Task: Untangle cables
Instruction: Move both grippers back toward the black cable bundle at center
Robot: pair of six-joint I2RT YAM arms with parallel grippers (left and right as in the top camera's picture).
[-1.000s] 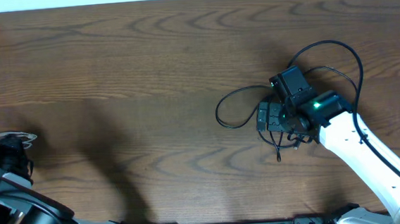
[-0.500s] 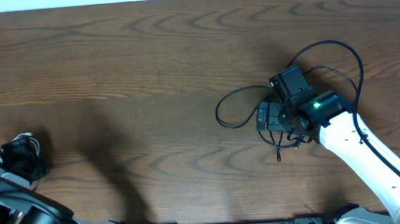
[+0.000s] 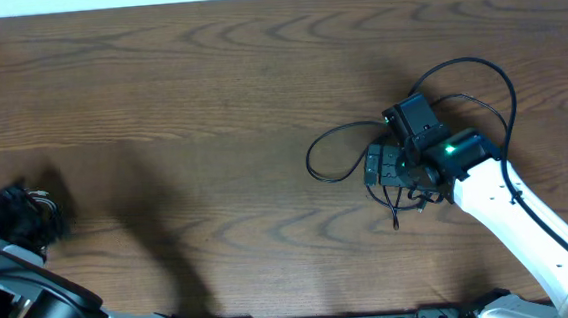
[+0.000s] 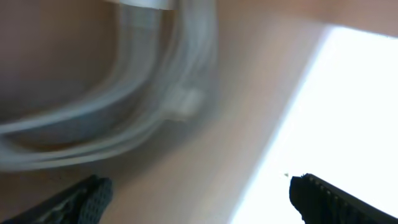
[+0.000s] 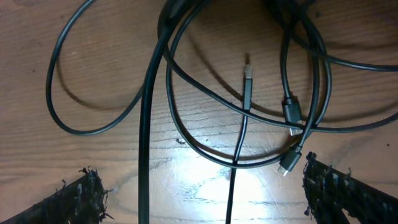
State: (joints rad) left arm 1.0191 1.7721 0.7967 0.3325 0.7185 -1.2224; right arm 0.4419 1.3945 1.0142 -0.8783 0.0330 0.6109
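Black cables (image 5: 247,93) (white cable (image 4: 186,62) too)

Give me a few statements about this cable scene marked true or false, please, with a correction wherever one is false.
1. The black cables lie on the wooden table below the right gripper. True.
2. The right gripper is shut on a black cable. False: its fingers stand wide apart, holding nothing.
3. A white cable shows, blurred, in the left wrist view. True.
4. The left gripper hangs over the black cables too. False: it is at the table's far left edge, well away from them.
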